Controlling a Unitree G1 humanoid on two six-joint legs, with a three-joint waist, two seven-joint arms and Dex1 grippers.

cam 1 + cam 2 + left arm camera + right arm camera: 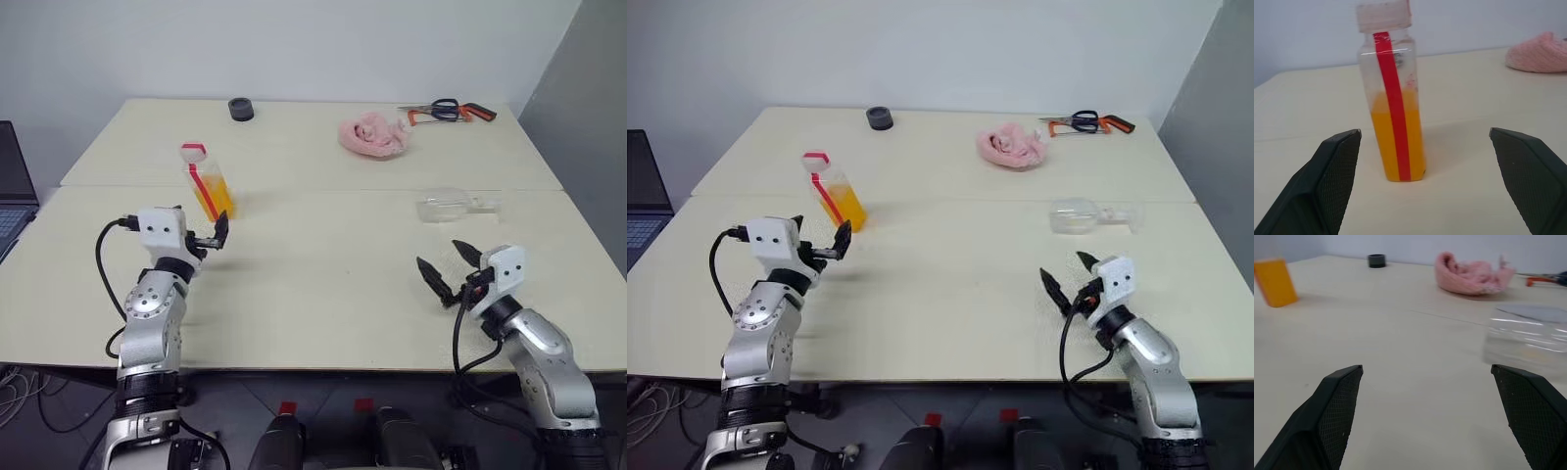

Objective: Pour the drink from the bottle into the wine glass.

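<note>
Left gripper (217, 235) has its jaws wide apart with the bottle (1393, 98) standing upright just ahead, left of centre between them. I'd push straight in and clamp low, around the drink (1398, 137). Right gripper (449, 269), jaws apart too; wine glass (453, 205) lies on its side on the surface, ahead of them.

The left arm rises from the lower left of the head view, forearm upright, wrist bent forward at left centre. Its left gripper (208, 238) points toward the upper right, black fingers spread wide apart and holding nothing; in the left wrist view both fingers (1327, 186) stand at the lower corners with a broad gap between them. The right arm comes up from the lower right corner, leaning toward the frame's middle. Its right gripper (449, 266) points to the upper left, fingers (1332, 421) likewise splayed wide and empty, raised above the surface.
</note>
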